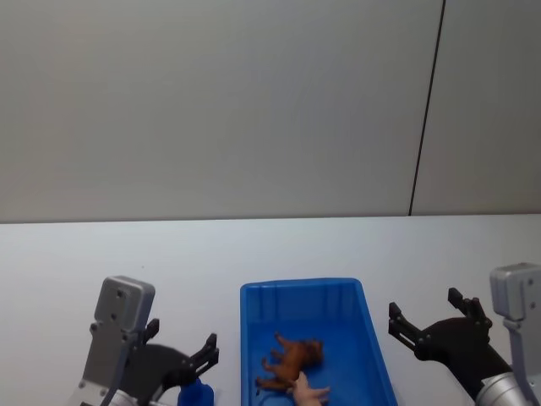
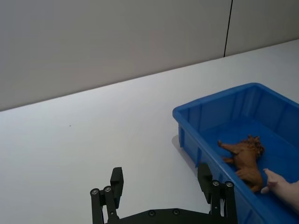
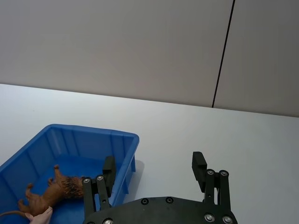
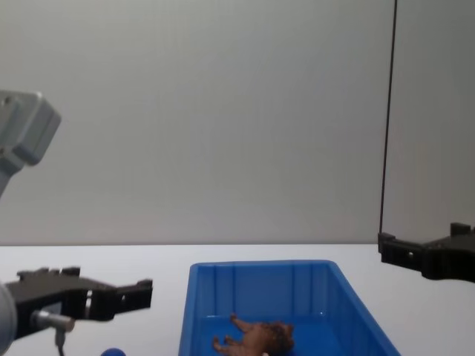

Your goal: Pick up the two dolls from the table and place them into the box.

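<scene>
The blue box (image 1: 302, 288) stands on the white table (image 1: 101, 254), between my two grippers. In it lies the brown maned doll (image 1: 292, 359) on its side, with the pale pink doll (image 1: 311, 391) touching it on the near side, partly cut off by the frame edge. The left wrist view shows the brown doll (image 2: 245, 158) and pink doll (image 2: 282, 189) past the box wall (image 2: 210, 109). My left gripper (image 1: 182, 337) hovers open and empty left of the box. My right gripper (image 1: 425, 306) hovers open and empty right of it.
A small blue object (image 1: 196, 393) sits under the left gripper near the table's front edge. A grey wall with a dark vertical seam (image 1: 427, 110) rises behind the table. Bare tabletop stretches beyond the box (image 1: 304, 245) and to both sides.
</scene>
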Available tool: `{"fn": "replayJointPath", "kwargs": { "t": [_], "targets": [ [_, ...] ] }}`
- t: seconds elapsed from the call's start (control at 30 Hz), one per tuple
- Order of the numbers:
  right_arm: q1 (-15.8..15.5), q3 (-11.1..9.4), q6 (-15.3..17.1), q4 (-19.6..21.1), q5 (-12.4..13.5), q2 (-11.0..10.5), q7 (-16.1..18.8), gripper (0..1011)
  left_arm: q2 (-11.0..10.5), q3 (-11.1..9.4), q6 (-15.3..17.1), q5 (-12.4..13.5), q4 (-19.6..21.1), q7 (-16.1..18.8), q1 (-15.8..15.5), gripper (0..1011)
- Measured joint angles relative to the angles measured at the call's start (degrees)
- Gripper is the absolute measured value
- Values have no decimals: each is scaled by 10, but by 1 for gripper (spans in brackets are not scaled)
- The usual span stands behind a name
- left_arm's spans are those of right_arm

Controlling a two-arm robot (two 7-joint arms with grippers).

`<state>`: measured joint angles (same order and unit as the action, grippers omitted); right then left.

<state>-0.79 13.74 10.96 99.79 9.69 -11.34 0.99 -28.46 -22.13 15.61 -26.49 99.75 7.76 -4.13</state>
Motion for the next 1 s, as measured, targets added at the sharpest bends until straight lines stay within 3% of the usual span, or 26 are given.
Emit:
{"fn": "replayJointPath", "kwargs": {
  "t": [0.27, 0.63, 1.0],
  "targets": [
    [0, 0, 0, 0, 0, 0, -1, 1001, -4, 3, 12, -22, -7, -1, 12, 1003],
    [0, 0, 0, 0, 0, 0, -1, 1001, 2, 3, 16, -33, -31, -25, 14, 1000],
    [0, 0, 0, 0, 0, 0, 0, 1001, 15, 0, 22, -26, -61, -46, 5, 747]
  ]
}}
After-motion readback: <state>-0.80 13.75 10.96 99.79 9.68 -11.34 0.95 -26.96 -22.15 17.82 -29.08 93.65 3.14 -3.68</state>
